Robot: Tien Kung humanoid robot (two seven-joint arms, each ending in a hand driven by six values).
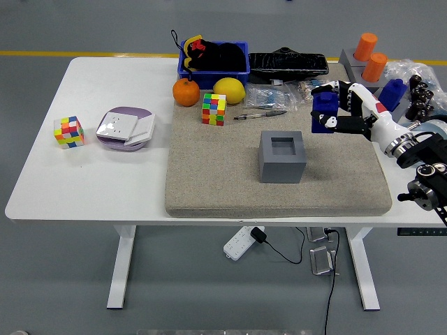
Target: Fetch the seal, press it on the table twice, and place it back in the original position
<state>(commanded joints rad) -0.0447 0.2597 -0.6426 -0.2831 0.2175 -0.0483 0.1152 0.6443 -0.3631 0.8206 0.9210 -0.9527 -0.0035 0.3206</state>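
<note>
Beige mat [119, 181] carried a grey holder [282, 156]; right robot hand [347, 112] pinched the blue seal [323, 112] clear of it.

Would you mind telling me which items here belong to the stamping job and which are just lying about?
Job items:
- blue seal, gripped in the right hand
- grey holder block, its slot empty
- beige mat

Lying about:
- two puzzle cubes
- orange
- lemon
- pen
- blue bin

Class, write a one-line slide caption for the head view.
The right hand holds the blue seal above the mat, right of its empty grey holder.
</note>
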